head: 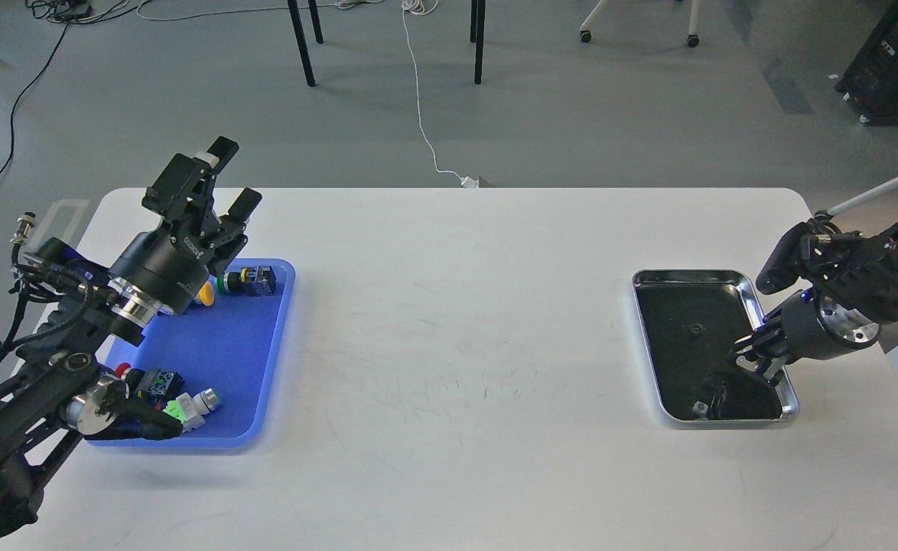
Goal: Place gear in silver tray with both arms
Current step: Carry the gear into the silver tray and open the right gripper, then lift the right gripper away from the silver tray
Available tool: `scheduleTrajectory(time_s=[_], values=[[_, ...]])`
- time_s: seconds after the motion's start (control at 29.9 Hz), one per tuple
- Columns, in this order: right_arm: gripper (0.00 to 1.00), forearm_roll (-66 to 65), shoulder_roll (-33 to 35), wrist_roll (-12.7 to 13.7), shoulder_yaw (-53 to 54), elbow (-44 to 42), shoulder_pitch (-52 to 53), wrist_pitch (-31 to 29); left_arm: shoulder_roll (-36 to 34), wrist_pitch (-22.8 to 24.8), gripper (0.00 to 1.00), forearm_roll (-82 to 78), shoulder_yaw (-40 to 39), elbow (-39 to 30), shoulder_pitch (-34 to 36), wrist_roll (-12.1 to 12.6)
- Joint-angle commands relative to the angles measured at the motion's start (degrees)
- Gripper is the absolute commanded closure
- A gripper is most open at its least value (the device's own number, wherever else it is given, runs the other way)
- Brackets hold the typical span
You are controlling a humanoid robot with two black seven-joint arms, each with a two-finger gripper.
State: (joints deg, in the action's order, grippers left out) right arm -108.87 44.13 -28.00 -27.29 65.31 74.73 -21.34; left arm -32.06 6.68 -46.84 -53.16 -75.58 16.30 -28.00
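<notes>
Nearest the camera, the thick black links of the left arm (pixel 13 428) rise from the lower left corner over the white desk (pixel 457 344). On the desk's right side lies the silver tray (pixel 713 282), its dark bottom reflecting the arm above it. The right claw (pixel 755 360) dips over the tray's near right part, but it is dark and seen against the reflection, so I cannot tell whether its fingers are apart or whether they hold anything. Well apart, on the desk's left, sits a blue tray (pixel 227 360) with several small switch-like parts, among them a green-fronted one (pixel 250 282) at its far end. Above that end hangs the left claw (pixel 227 180), fingers spread wide, holding nothing.
</notes>
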Motion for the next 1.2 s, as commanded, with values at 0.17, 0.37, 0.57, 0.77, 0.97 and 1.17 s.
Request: scheduleTrajectory(time_s=[0.17,0.37,0.57,0.77,0.97,1.17], values=[[0.72,0.06,-0.44,0.0,1.45,-0.18,-2.48,0.24,0.07,0.0,0.02,0.0,-0.02,0.0,-0.39,0.0],[0.52,0.15,-0.44,0.0,4.0,-0.18,-4.6,1.38,-0.11,0.0,0.02,0.0,-0.11,-0.09,-0.48,0.0],[0.05,1.46,0.52,0.0,9.17,0.17,-4.6,1.65,-0.2,0.0,0.02,0.0,-0.11,-0.09,-0.48,0.0],[0.03,25.49,1.31,0.0,20.07,0.61,-5.38,1.83,-0.02,-0.08,0.02,0.0,-0.11,-0.09,-0.57,0.0],[0.02,65.65,-0.09,0.0,27.2,0.52,-9.51,2.53,1.99,-0.61,0.02,0.0,-0.19,-0.09,-1.1,0.0],[0.02,89.68,-4.74,0.0,32.03,-0.09,-15.4,5.51,4.19,-0.61,0.02,0.0,-1.6,0.09,-1.8,0.0]])
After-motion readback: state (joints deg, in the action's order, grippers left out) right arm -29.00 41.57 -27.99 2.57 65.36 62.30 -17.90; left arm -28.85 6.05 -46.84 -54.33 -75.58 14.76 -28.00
